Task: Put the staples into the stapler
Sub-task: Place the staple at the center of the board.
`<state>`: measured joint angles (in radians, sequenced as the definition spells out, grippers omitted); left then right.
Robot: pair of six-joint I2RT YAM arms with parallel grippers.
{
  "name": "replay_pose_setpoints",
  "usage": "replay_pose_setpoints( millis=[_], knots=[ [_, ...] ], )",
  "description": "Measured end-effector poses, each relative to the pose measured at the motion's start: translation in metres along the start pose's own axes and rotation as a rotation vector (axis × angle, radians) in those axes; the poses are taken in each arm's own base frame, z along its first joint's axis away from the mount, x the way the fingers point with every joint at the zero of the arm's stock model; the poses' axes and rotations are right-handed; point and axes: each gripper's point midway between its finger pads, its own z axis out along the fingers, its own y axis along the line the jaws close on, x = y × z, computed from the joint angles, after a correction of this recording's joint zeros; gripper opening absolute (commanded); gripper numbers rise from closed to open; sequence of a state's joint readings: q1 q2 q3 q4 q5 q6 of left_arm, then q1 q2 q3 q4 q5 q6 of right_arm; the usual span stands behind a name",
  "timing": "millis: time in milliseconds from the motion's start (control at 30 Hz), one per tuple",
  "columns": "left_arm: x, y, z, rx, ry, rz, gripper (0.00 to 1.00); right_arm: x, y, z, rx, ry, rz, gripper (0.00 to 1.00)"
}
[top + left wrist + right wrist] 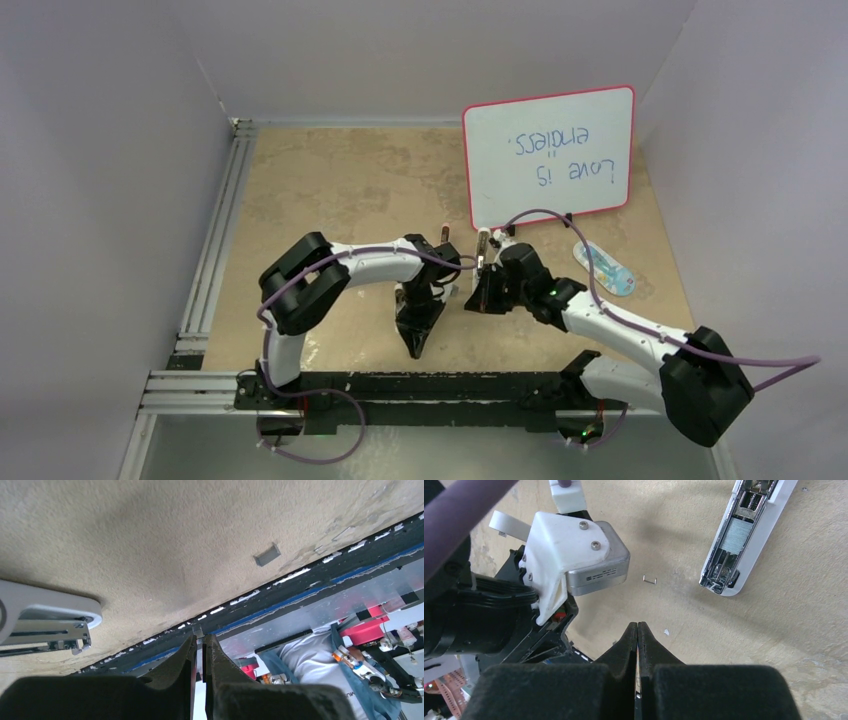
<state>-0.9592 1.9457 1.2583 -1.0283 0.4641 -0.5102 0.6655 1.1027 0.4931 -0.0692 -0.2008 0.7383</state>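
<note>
**Top:** both arms fold in over mid counter (pixel 330 200). L fingers (pixel 416 345) point down at it. R fingers (pixel 478 298) are just beside them on the right, not touching. Grip is too small to read here.

**L wrist:** L fingers are closed to a thin slit. There's a small pale bit at the tips; can't tell if it's a strip or just background. The stapler (pixel 45 617) lies opened at the left edge, apart from the tips. A small grey piece, like a short strip of staples, sits on the counter further out.

**R wrist:** R fingers are pressed flat together, holding nothing. The stapler is open w/ its magazine channel facing up. A ribbed grey strip in the channel looks like the staples (pixel 736 535). One loose staple (pixel 650 580) lies on the counter between the fingertips and the stapler.

**Step (my read):** the strip looks to be in the rail, so the insert is prob done or nearly.

**Next:** close the stapler.
- Check the strip sits flat in the rail.
- One arm pins the base.
- The other swings the top down until it latches.
- Approach from above so the body doesn't slide.
</note>
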Motion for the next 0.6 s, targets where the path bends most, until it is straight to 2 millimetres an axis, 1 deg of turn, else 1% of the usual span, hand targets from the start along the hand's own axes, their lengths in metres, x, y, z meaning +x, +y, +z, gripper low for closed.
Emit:
replay_pose_setpoints(
  millis=[200, 333, 433, 600],
  knots=[
    [-0.004, 0.002, 0.005, -0.015, 0.018, -0.002, 0.13, 0.001, -0.001, -0.002, 0.003, 0.004, -0.009, 0.0],
    [-0.006, 0.007, 0.011, -0.036, 0.03, -0.011, 0.23, 0.002, -0.001, -0.004, 0.005, 0.005, -0.013, 0.0],
    [-0.008, 0.01, 0.013, -0.049, 0.024, -0.014, 0.29, 0.003, -0.002, -0.005, 0.007, 0.006, -0.015, 0.0],
    [-0.016, 0.008, 0.01, -0.056, -0.01, -0.002, 0.31, 0.003, -0.004, -0.006, 0.019, 0.004, -0.015, 0.0]
  ],
)
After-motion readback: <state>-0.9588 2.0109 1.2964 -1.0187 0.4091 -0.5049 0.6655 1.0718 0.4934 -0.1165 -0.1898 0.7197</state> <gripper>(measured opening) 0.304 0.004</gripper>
